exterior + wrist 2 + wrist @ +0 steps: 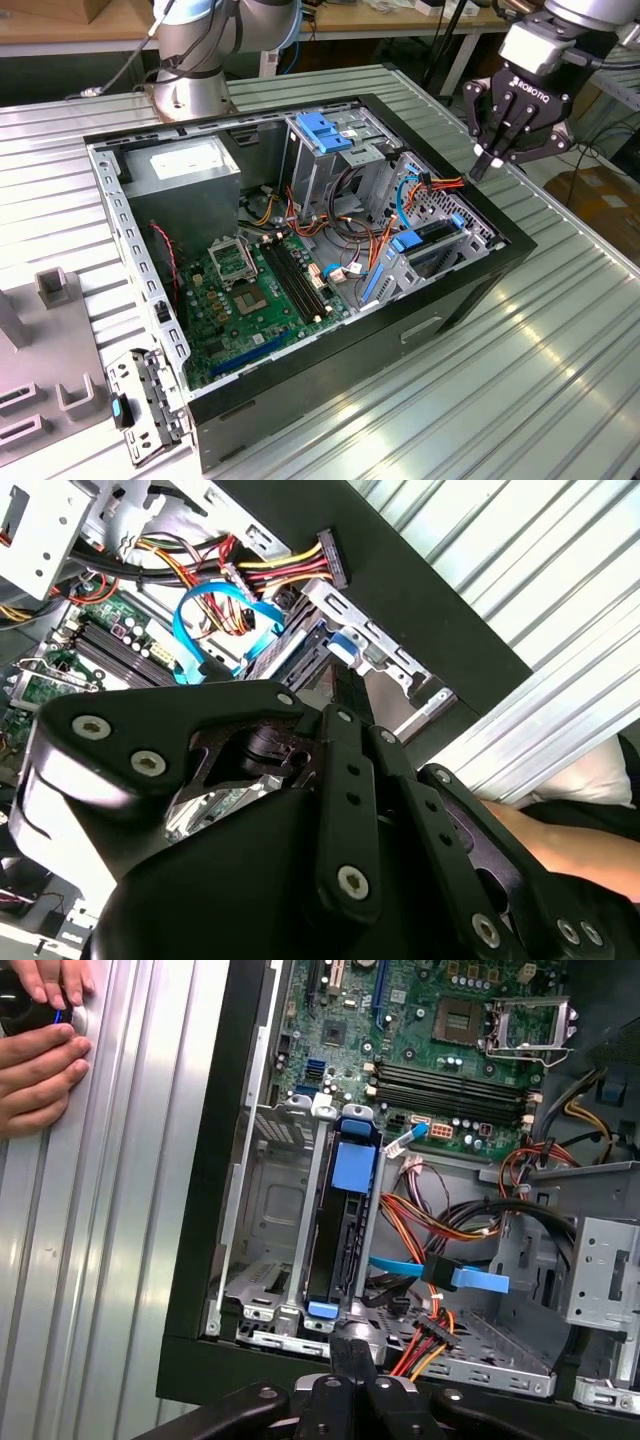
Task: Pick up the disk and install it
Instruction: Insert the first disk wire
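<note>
Blue-framed, the disk (432, 238) stands on edge in the metal drive cage (262, 1210) at right centre of the exterior view, apparently fully slotted. Pincer (487, 163) hangs at upper right above the case rim (505, 225), fingers pressed together, nothing between them. Judgement: the install step is at or near its end. Any seating check calls for a straight push on the carrier top, clear of the orange cables (440, 1215).

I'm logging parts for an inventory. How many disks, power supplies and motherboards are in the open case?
Disk: 1
Power supply: 1
Motherboard: 1
Total: 3
</note>
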You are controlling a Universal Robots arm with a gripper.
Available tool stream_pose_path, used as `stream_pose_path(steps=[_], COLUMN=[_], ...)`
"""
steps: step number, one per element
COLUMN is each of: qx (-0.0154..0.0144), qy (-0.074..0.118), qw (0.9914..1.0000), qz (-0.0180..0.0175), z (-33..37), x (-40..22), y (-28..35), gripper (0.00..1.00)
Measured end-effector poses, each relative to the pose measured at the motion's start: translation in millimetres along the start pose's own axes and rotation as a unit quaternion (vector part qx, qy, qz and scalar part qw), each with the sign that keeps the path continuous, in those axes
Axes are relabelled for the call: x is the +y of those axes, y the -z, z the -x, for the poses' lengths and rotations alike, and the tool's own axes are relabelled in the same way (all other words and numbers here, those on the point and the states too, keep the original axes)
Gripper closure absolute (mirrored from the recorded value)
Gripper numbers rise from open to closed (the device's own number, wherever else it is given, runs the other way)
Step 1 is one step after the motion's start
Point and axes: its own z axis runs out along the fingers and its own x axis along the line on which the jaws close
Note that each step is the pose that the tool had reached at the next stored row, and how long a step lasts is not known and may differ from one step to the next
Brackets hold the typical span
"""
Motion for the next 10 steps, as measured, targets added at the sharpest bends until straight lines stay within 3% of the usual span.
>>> stream_pose_path(steps=[6,10], qx=[0.0004,0.0016], qy=[0.023,0.054], qw=[0.99974,0.99854], qz=[-0.001,-0.0049], z=[1.8,3.2], x=[-1.5,-2.0], y=[-1.1,-2.9], gripper=[0.89,0.89])
